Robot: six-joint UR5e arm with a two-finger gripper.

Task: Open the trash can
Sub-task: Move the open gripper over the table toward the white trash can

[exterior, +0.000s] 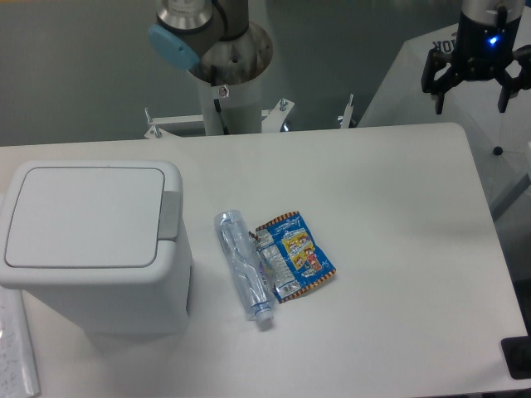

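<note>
on white tabletop (390, 215), boxy smooth plastic trash can (91, 249).

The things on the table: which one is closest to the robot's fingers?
The snack wrapper. It lies furthest right of the three, on the gripper side; the bottle and trash can lie further left.

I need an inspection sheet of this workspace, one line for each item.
Surface: white table, bare on its right third.
Job's things: trash can at left, lid flat and shut, grey push tab on its right side.
Clutter: clear plastic bottle lying down; snack wrapper touching it.
End effector: end effector open, high at far right, holding nothing.
Cables: black cable at the robot base.
Surroundings: robot base behind the table; grey floor.
</note>
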